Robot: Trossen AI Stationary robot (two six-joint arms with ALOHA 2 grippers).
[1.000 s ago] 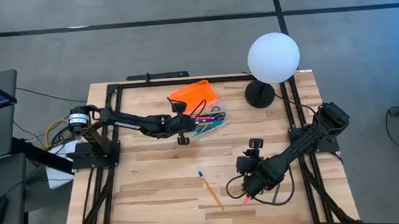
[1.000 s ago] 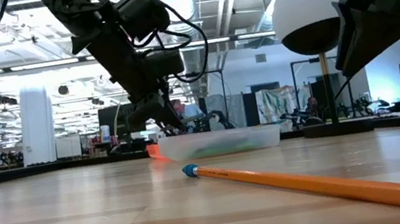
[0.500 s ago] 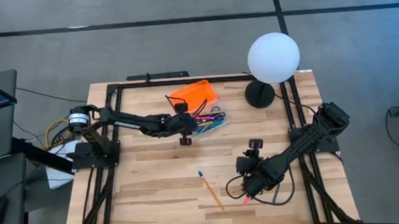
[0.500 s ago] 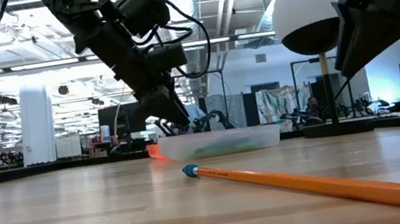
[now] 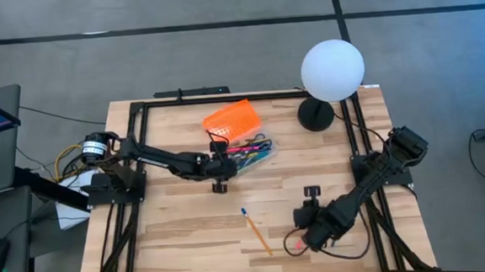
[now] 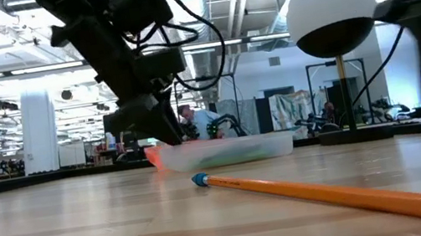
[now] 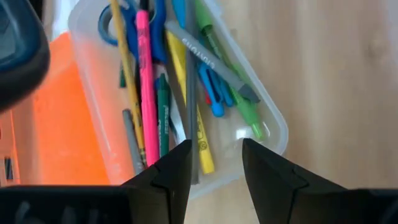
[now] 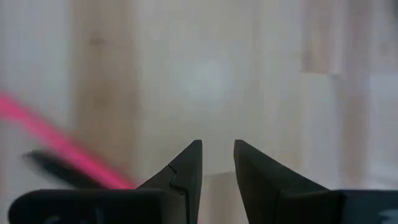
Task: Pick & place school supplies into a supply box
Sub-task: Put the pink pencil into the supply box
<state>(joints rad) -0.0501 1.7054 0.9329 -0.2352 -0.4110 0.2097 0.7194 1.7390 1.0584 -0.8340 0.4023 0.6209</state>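
Several pens [image 7: 186, 93] (tips cut off) fill the supply box [image 7: 273, 134].

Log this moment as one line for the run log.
left gripper: open, over supply box | right gripper: open, empty, near pink marker | orange pencil: on table

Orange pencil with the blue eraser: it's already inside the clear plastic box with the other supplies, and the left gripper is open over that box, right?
Not quite. The high view shows the orange pencil with the blue eraser lying on the wooden table, outside the clear plastic box. The left gripper is open over that box.
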